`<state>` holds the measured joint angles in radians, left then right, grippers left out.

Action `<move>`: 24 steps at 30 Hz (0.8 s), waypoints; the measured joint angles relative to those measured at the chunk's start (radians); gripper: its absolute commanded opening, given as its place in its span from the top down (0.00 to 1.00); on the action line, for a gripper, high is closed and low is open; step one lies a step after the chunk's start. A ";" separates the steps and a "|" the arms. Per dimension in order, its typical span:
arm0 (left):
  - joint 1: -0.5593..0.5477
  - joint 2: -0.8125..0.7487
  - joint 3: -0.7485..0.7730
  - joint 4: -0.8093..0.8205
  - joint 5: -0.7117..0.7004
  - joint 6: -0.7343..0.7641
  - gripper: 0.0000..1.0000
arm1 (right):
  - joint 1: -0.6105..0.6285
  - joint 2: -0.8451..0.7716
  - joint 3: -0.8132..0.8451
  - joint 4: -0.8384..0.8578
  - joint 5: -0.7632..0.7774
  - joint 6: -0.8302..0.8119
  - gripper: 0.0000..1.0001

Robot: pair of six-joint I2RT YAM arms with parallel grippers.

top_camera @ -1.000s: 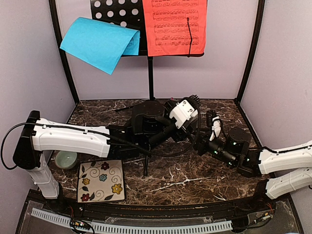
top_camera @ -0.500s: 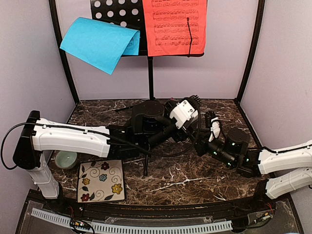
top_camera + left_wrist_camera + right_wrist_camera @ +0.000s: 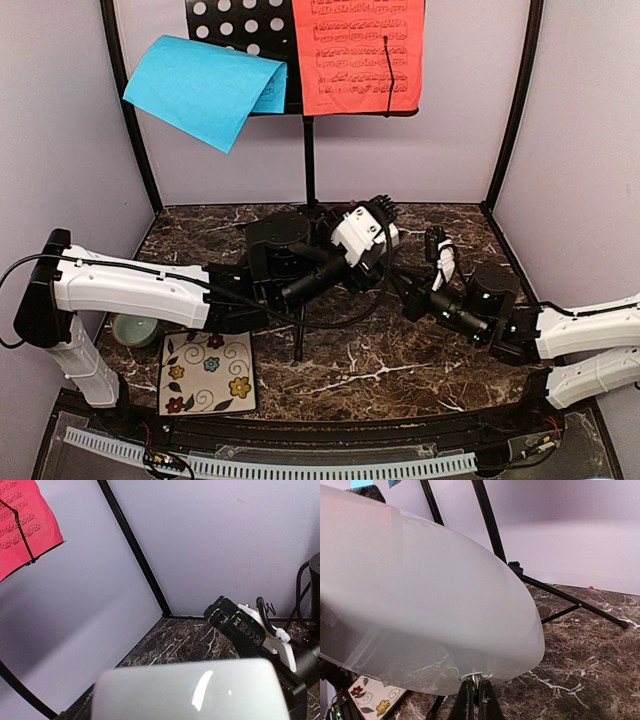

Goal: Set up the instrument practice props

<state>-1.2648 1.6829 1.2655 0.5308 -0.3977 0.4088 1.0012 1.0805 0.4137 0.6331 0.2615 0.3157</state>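
L gripper [image 3: 366,232] clamped wide round the whitish metronome [image 3: 420,605], mid-table [image 3: 400,365], just right of the music stand [image 3: 309,150] pole; R gripper [image 3: 473,694] fingers pressed together, tips at a small silver bit [image 3: 472,676] on the metronome's edge, can't tell if it's pinched; red sheet [image 3: 355,55] flat on the stand's desk; blue sheet [image 3: 200,88] drooping off its left end.

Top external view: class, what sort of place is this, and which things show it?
Probably a robot test booth staged as a music corner: black frame posts around a marble-patterned table, two robot arms, and a music stand holding a red sheet and a blue sheet.
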 measured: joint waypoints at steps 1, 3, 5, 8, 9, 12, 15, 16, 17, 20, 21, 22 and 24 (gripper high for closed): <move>0.000 -0.013 -0.019 0.022 0.011 0.003 0.99 | 0.000 -0.010 -0.002 0.003 -0.013 0.012 1.00; 0.000 -0.032 -0.053 0.063 0.031 0.008 0.99 | -0.004 -0.024 -0.006 0.010 -0.039 0.039 1.00; 0.000 -0.051 -0.089 0.106 0.053 0.016 0.99 | -0.013 -0.037 -0.014 0.024 -0.077 0.073 1.00; 0.000 -0.069 -0.138 0.175 0.086 0.031 0.99 | -0.034 -0.051 -0.034 0.058 -0.142 0.132 1.00; 0.000 -0.073 -0.160 0.209 0.102 0.039 0.99 | -0.042 -0.056 -0.043 0.072 -0.165 0.154 1.00; 0.000 -0.084 -0.208 0.278 0.131 0.055 0.99 | -0.058 -0.064 -0.059 0.098 -0.225 0.220 1.00; -0.002 -0.104 -0.262 0.352 0.160 0.068 0.99 | -0.063 -0.066 -0.073 0.135 -0.274 0.289 1.00; -0.003 -0.111 -0.278 0.376 0.171 0.073 0.99 | -0.064 -0.066 -0.080 0.156 -0.289 0.314 1.00; -0.005 -0.115 -0.290 0.397 0.180 0.078 0.99 | -0.064 -0.066 -0.087 0.178 -0.301 0.338 1.00; -0.012 -0.116 -0.300 0.431 0.193 0.092 0.99 | -0.068 -0.063 -0.114 0.253 -0.326 0.414 1.00; -0.014 -0.116 -0.300 0.434 0.195 0.095 0.99 | -0.070 -0.060 -0.122 0.278 -0.332 0.439 1.00; -0.015 -0.116 -0.300 0.437 0.195 0.096 0.99 | -0.071 -0.055 -0.127 0.298 -0.336 0.461 1.00; -0.015 -0.115 -0.296 0.432 0.192 0.093 0.99 | -0.072 -0.046 -0.132 0.317 -0.338 0.490 1.00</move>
<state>-1.2797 1.5681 0.9699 0.9630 -0.2062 0.5014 0.9287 1.0344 0.2813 0.9504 -0.0769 0.8059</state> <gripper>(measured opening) 0.713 0.026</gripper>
